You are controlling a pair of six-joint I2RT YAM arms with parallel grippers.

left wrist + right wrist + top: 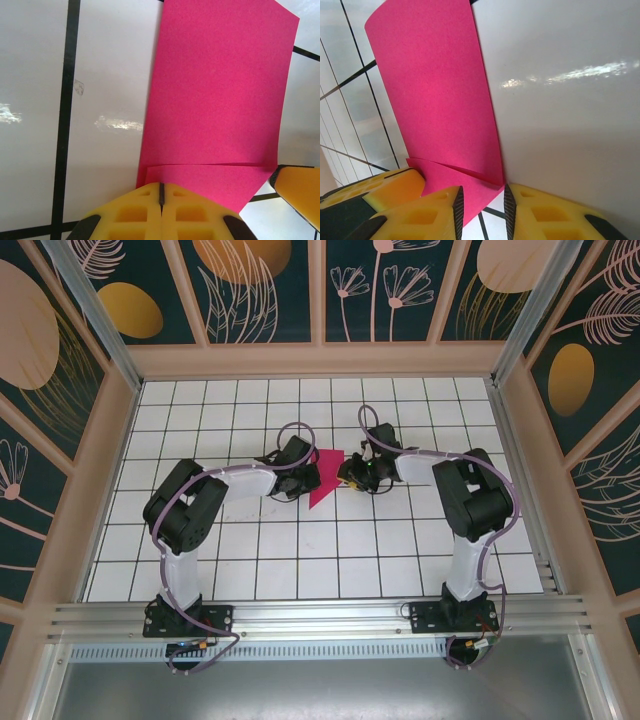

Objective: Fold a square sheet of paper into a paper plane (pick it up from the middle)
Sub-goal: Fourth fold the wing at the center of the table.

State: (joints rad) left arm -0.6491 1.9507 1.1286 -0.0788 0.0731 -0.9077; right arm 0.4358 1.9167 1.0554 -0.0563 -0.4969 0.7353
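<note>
While the left gripper (161,189) is shut at the bottom of its wrist view, tips on the near edge of the square sheet of paper (215,90), the right gripper (481,202) stands slightly parted at the sheet's corner. I judge the risk thus: the glossy white grid table (200,570) could let the sheet slide, skewing the shallow fold. The sheet lies centre frame from above. Teal floral wall panels (260,290) enclose the cell

Folded magenta-pink paper sheet (326,480) lies creased on white gridded table (250,560).
</note>
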